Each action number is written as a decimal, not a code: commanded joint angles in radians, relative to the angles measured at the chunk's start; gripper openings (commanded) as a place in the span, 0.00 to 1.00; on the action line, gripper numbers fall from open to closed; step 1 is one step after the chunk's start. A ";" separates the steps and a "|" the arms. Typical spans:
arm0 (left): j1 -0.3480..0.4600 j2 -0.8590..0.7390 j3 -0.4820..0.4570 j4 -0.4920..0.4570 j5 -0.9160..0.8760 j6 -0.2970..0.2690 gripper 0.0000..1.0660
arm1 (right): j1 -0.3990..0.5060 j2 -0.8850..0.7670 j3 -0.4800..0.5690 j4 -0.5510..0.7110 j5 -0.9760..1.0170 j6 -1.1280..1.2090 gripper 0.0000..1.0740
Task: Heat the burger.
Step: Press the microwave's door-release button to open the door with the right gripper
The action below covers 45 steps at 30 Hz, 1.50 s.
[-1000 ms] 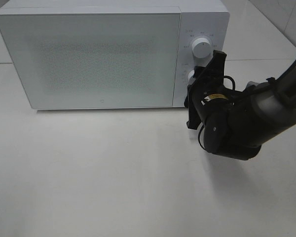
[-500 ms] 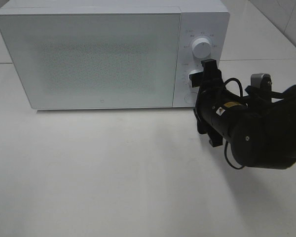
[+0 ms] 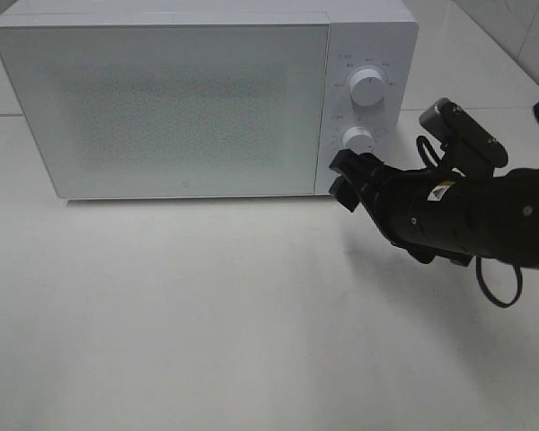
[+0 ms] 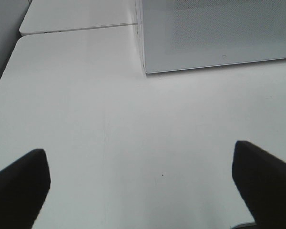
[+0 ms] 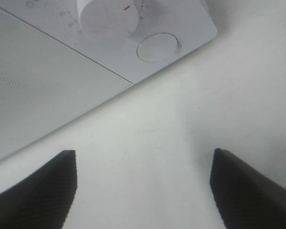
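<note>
The burger is out of view in every frame. The white microwave (image 3: 180, 108) stands at the back of the table with its door closed. My right gripper (image 3: 340, 178) is open and empty, its tips just in front of the control panel's lower corner, below the lower knob (image 3: 358, 138). The right wrist view shows the same gripper (image 5: 143, 191) with its dark fingers (image 5: 38, 191) wide apart over bare table, facing the lower knob (image 5: 107, 19) and a round button (image 5: 157, 46). My left gripper (image 4: 143, 191) is open over the table, near the microwave's left front corner (image 4: 144, 71).
An upper knob (image 3: 367, 88) sits above the lower one on the panel. The white table (image 3: 207, 323) spreads in front of the microwave. A seam between tabletops (image 4: 76, 29) runs behind the left arm's area.
My right gripper has come off the lower knob, turned and dropped to the panel's lower corner, with its jaws spread wider. The left gripper has not moved.
</note>
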 commanded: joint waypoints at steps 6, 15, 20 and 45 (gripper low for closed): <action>0.001 -0.026 0.002 -0.007 -0.002 -0.001 0.92 | -0.144 -0.115 -0.087 -0.018 0.470 -0.508 0.70; 0.001 -0.026 0.002 -0.007 -0.002 -0.001 0.92 | -0.174 -0.203 -0.128 -0.193 0.759 -0.600 0.70; 0.001 -0.026 0.002 -0.007 -0.002 -0.001 0.92 | -0.174 -0.288 -0.165 -0.325 0.994 -0.545 0.70; 0.001 -0.026 0.002 -0.007 -0.002 -0.001 0.92 | -0.174 -0.967 -0.179 -0.406 1.490 -0.547 0.70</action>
